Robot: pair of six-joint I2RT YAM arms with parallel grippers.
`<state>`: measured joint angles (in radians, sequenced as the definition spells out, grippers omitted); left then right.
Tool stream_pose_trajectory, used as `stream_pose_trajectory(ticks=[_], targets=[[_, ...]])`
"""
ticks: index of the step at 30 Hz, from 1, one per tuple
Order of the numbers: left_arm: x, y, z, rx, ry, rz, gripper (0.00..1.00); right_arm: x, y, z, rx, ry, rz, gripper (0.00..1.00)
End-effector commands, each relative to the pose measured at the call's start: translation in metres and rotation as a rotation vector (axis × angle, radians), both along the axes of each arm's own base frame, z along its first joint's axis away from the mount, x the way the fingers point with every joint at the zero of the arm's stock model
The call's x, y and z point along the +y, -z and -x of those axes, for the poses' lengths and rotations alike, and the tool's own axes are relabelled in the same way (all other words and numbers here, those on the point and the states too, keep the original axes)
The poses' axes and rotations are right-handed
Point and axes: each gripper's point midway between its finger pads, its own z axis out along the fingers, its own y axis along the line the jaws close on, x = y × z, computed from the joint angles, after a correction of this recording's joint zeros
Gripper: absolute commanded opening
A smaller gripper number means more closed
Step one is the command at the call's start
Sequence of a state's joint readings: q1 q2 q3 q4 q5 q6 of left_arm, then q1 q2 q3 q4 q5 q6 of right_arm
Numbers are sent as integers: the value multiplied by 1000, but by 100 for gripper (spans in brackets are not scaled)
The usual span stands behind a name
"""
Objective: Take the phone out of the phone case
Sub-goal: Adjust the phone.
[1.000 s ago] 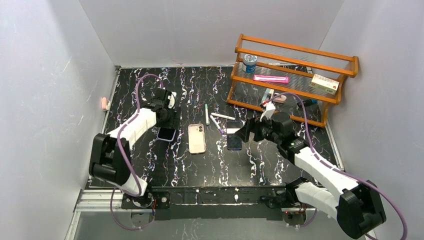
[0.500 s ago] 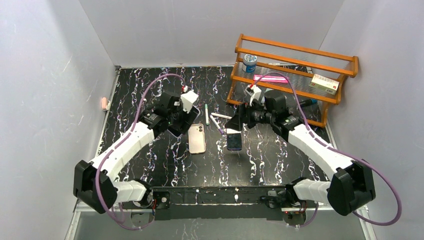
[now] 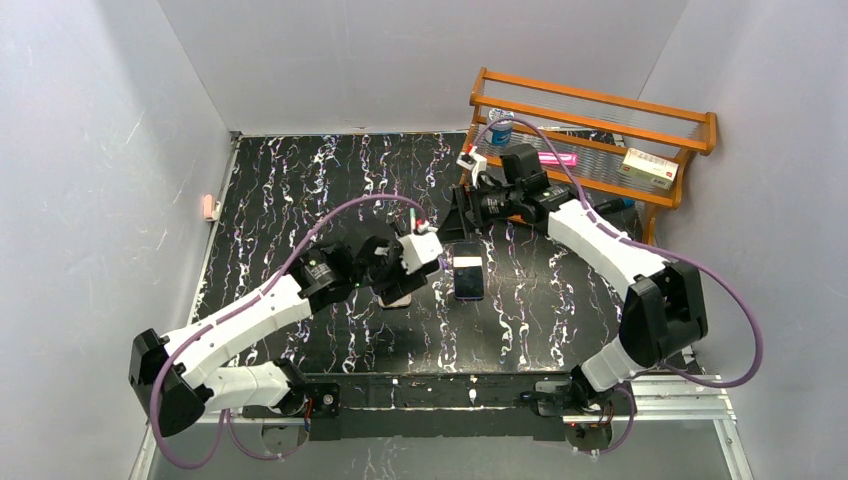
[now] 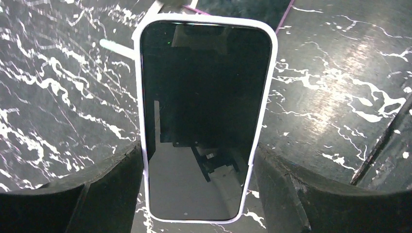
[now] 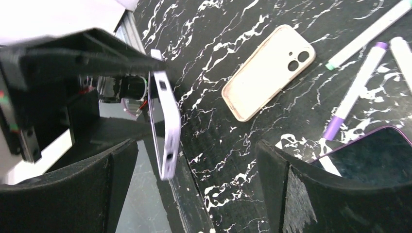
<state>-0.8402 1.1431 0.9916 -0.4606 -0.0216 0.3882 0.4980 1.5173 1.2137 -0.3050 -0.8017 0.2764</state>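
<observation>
**Near zone.** The left claw [image 4: 198, 147] is clamped across the two long edges of the phone case [image 5: 171, 131]. The phone [image 4: 206, 97] is seated inside it, with the dark screen facing the left wrist camera. The right wrist view shows this assembly edge-on and raised clear of the tabletop [image 3: 300, 190]. A grip on the edges leaves the screen and the back of the case uncovered. This probably gives the other arm a surface to push or peel against.

**Middle zone.** An empty beige case [image 5: 268, 72] lies flat on the tabletop with its camera cut-out towards the far side. It is not part of the current grip. To its right lies a second phone [image 5: 374, 153] with a dark face and a purple rim. Whether it carries a case cannot be determined.

**Far zone.** The right claw [image 5: 195, 144] is spread to full width and holds nothing. It faces the raised phone from the far right, so it appears staged to receive or strip it. A wooden rack [image 3: 590, 100] stands at the far right.

**Count.**
- Claws: two
- Phones: two
- Cases: one fitted, one empty
- Pens: three
  - green-tipped pen [image 5: 369, 33]
  - purple-capped pen [image 5: 351, 94]
  - plain white pen [image 5: 402, 51]
- Racks: one

The phone is not yet separated from its case.
</observation>
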Motion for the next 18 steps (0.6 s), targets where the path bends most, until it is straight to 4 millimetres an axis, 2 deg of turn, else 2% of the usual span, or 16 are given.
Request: stream_pose_trajectory(ticks=[1, 7, 14, 16, 18], targets=[[-8, -19, 13, -130, 83, -38, 0, 14, -17, 21, 0, -148, -26, 99], [-18, -19, 25, -181, 143, -87, 0, 26, -7, 41, 29, -262, -5, 91], [-19, -21, 28, -221, 160, -116, 0, 32, 7, 62, 51, -354, 40, 81], [-19, -21, 28, -227, 160, -122, 0, 31, 10, 65, 64, -364, 45, 74], [-18, -19, 28, -229, 158, -131, 0, 31, 8, 67, 68, -372, 39, 62]])
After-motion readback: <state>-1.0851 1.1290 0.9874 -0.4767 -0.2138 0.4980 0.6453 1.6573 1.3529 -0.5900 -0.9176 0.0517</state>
